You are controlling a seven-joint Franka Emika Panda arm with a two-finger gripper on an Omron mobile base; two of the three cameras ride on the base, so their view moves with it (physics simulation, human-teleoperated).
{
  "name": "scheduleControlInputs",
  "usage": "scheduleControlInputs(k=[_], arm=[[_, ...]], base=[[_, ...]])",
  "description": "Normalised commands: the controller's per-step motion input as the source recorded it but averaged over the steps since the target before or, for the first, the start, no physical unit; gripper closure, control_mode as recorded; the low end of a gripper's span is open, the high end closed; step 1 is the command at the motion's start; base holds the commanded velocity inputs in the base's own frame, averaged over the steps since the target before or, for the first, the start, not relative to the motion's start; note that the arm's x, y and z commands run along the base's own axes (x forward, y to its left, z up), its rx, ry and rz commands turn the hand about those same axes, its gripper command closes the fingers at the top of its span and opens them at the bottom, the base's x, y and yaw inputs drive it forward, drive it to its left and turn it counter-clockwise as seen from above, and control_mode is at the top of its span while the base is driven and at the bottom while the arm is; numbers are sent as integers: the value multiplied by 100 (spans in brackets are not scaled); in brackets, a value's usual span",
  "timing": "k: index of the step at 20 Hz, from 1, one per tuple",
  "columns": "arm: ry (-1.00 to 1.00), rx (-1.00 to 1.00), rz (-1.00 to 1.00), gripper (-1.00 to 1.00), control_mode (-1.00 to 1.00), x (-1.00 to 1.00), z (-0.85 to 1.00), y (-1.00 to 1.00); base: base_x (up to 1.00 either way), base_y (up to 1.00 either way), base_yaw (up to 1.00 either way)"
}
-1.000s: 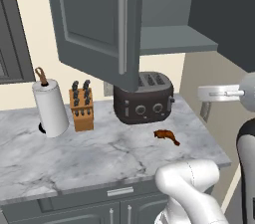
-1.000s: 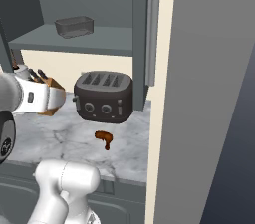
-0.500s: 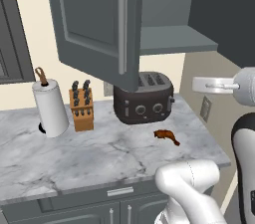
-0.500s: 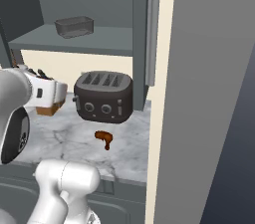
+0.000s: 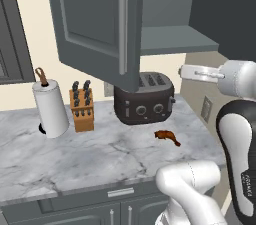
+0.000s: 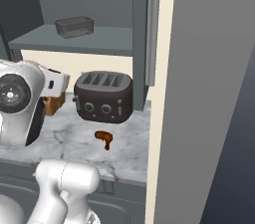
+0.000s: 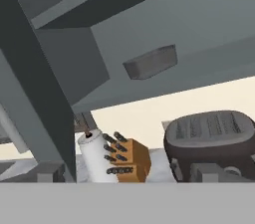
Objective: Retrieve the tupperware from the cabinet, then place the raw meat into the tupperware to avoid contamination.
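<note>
The tupperware (image 6: 74,26) is a small translucent dark-grey box on the shelf of the open wall cabinet (image 5: 95,14); in the hand view the tupperware (image 7: 150,62) sits on the shelf, seen from about level. The raw meat (image 5: 167,137), a reddish-brown drumstick, lies on the marble counter in front of the toaster; from the right it is the raw meat (image 6: 103,139). My gripper (image 5: 184,73) hangs in the air right of the toaster, below shelf height, and points toward the cabinet. Its fingertips (image 7: 51,172) stand far apart, holding nothing.
A black four-slot toaster (image 5: 144,100) stands under the cabinet. A knife block (image 5: 82,107) and a paper towel roll (image 5: 50,110) stand to its left. The open left door's edge and bar handle (image 5: 122,29) hang over the toaster. A tall panel (image 6: 209,93) bounds the right side.
My hand has risen and swung in from the right toward the toaster and the cabinet opening. The meat, the tupperware and the doors have stayed put.
</note>
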Motion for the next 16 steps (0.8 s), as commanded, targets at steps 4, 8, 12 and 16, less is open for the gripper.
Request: scheduleControlInputs(k=[4, 8, 12, 16], arm=[[0, 11, 9, -100, -100, 59, 0, 18], [1, 10, 10, -100, -100, 55, -3, 29], [3, 9, 11, -100, -100, 58, -12, 42], [6, 8, 12, -100, -100, 59, -9, 45]], base=[[0, 0, 0], [0, 0, 0], [0, 0, 0], [0, 0, 0]])
